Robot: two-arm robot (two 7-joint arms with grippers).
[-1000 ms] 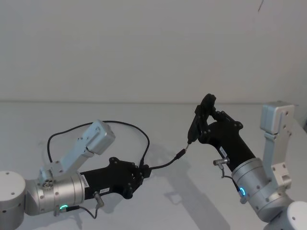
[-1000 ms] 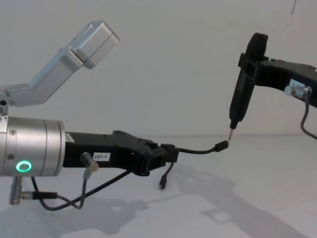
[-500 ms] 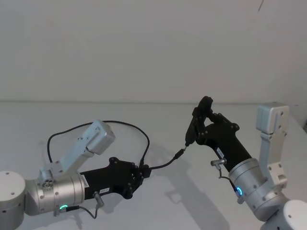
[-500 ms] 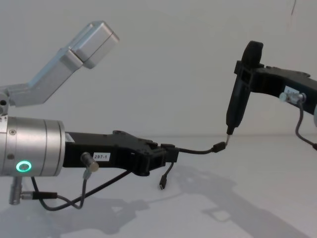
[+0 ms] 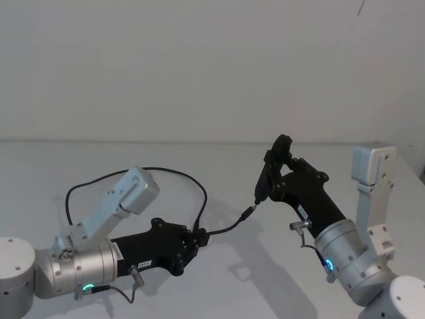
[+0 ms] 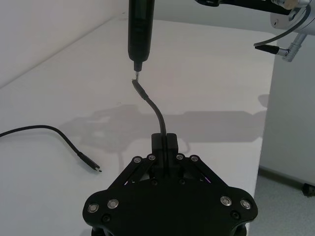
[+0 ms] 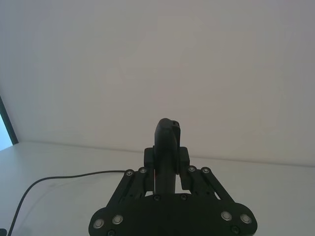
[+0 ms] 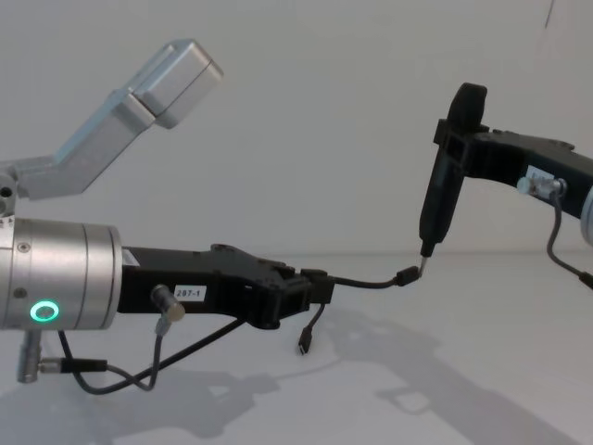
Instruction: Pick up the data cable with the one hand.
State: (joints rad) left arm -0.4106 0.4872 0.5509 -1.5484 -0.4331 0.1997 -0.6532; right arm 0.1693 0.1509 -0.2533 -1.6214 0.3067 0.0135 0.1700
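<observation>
White table [image 5: 133,159] and a plain pale wall are making the whole room around the robot, and I am taking the left gripper [image 5: 198,238] as my landmark. Its jaws are pressing together on the data cable [image 5: 174,172] near one plug, so the cable is already lifted there: a short free end is sticking out forward from the gripper, and its connector [image 8: 406,275] is hanging in the air, apart from the table. Behind the left gripper the cable is looping back over the table, and the other connector [image 6: 92,164] is lying on the surface just beside it. The right gripper [image 5: 277,174] is standing well forward of the left one, its jaws pinching a black pen-shaped tool [image 8: 443,190], and the thin tip is touching or almost touching the raised connector. I am judging the pick as mostly done; only lifting the trailing loop is left. I am counting one cable, two connectors, one tool, two grippers.
</observation>
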